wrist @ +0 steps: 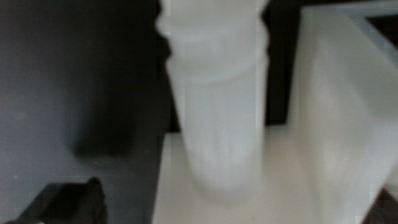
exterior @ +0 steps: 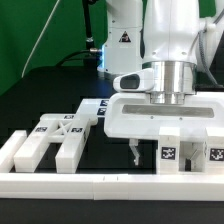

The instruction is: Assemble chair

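The chair lies in loose white pieces on the black table. A flat frame piece with tags (exterior: 58, 134) sits at the exterior view's left, and two tagged blocks (exterior: 170, 152) stand at the front right. My gripper (exterior: 152, 156) hangs over those blocks, one grey finger (exterior: 135, 154) showing and the other hidden behind a block. In the wrist view a rounded white post (wrist: 214, 90) rises between the jaws beside a flat white panel (wrist: 338, 100). A dark finger (wrist: 71, 202) stands apart from the post, with a dark gap between them. The gripper is open.
A long low white border bar (exterior: 100, 186) runs along the front of the table. More white pieces (exterior: 95, 108) lie behind the frame piece. The arm's white base (exterior: 122, 40) stands at the back, and green curtain shows at the back left.
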You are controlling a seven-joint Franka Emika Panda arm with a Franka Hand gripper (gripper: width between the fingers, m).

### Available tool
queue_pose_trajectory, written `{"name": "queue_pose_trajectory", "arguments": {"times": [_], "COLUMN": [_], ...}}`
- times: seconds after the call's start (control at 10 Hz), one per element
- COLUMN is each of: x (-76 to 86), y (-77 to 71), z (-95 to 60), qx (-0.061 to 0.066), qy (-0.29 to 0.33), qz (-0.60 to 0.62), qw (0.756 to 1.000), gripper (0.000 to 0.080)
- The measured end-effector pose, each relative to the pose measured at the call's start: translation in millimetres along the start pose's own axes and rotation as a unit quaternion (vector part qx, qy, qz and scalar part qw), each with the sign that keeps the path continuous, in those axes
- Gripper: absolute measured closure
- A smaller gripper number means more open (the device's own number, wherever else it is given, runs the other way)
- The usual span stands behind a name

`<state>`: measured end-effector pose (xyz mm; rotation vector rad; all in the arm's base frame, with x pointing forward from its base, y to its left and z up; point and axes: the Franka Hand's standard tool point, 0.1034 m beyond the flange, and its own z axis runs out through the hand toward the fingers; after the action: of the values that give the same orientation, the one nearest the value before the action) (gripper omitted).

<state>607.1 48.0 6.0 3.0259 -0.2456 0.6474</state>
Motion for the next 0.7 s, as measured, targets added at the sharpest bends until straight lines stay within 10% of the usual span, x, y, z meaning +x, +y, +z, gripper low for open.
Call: {"name": "queue_pose_trajectory", "arguments": {"times": [0.1,0.4,0.7], "x": [0.0,1.0,0.3], "y": [0.0,4.2,8.5], "z": [0.0,0.1,0.1], "qx": [0.0,-0.003,-0.006], "qy": [0.0,0.001,-0.001], "qz": [0.0,0.001,-0.001], "qw": [1.0,1.0,1.0], "gripper": [0.0162,0.0648,0.0754]}}
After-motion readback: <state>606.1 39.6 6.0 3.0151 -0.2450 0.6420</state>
